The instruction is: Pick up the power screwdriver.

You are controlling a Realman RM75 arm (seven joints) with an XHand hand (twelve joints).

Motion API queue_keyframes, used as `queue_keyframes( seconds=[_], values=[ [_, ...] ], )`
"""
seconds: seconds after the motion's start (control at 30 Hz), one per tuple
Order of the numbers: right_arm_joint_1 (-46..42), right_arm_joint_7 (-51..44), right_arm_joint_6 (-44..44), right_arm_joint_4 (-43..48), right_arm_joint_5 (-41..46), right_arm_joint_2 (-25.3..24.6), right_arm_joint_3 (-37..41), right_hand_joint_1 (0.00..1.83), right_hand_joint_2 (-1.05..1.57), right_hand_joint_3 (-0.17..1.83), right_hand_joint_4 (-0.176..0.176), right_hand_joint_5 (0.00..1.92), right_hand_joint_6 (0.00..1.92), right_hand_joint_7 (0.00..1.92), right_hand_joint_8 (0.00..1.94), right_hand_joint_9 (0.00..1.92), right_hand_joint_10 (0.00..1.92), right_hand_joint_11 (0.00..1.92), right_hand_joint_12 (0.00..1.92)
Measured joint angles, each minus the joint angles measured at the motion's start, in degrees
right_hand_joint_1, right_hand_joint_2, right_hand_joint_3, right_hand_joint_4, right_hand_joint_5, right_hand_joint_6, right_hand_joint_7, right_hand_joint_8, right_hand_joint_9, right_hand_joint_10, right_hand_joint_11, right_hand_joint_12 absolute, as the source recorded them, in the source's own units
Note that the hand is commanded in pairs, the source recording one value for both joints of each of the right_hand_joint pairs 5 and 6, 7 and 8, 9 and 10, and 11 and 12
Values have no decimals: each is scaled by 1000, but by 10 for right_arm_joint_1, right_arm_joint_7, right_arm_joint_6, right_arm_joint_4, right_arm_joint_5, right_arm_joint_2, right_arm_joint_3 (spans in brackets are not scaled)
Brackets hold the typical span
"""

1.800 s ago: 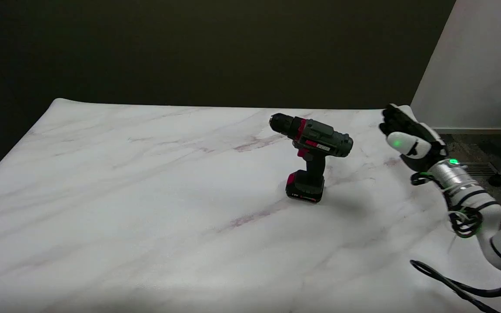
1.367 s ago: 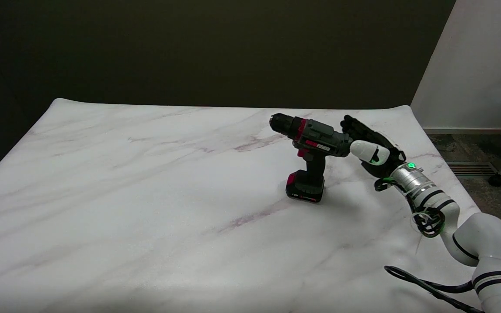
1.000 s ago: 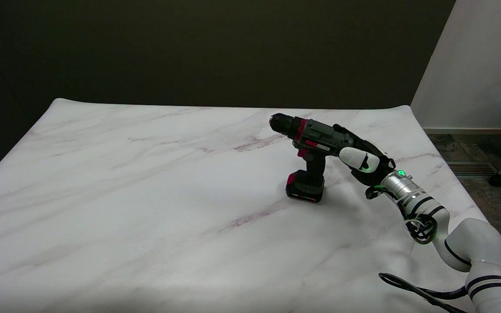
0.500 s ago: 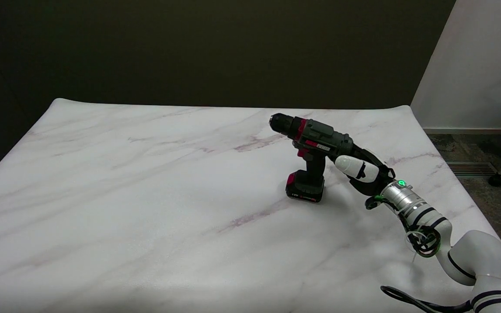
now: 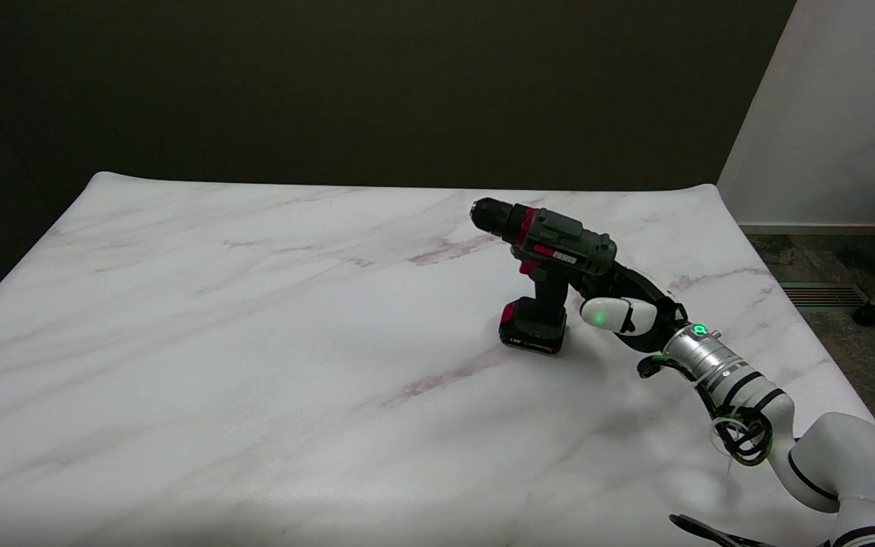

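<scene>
- Standing upright on its battery base, the power screwdriver [image 5: 547, 272] sits right of centre on the marbled table [image 5: 255, 342], chuck pointing left and a bit far.
- Looks like a chunky tool to me: stiff plastic shell, most of the weight probably down in the battery pack, so it'd want to swing nose-up or nose-down if grabbed off-balance.
- Best place to grab is the narrow handle between body and battery, I'd say; it's shaped for a wrap grip and looks rubbery, so not too slippery.
- The right hand [image 5: 623, 304] is tucked in just right of that handle, under the rear of the body. Fingers reach toward the handle, but I can't tell whether they've closed on it or are just touching.
- Containers: 0 in sight, nothing to report there.
</scene>
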Motion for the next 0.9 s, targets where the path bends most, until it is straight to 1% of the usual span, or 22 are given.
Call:
queue_keyframes(
  seconds=[0.2,0.4,0.53,0.9],
  values=[
    [-6,0,17,25,-52,0,-3,1166,-116,252,-53,0,0,0,0,0,0,0,0],
    [-8,0,45,42,-92,-1,-15,1156,-139,261,-61,0,0,0,0,0,0,0,0],
    [-8,0,59,46,-110,-1,-22,1153,-144,275,-66,0,0,0,0,0,0,0,0],
    [1,0,97,47,-138,-1,-46,1143,-155,312,-61,0,0,0,0,0,0,0,0]
  ],
)
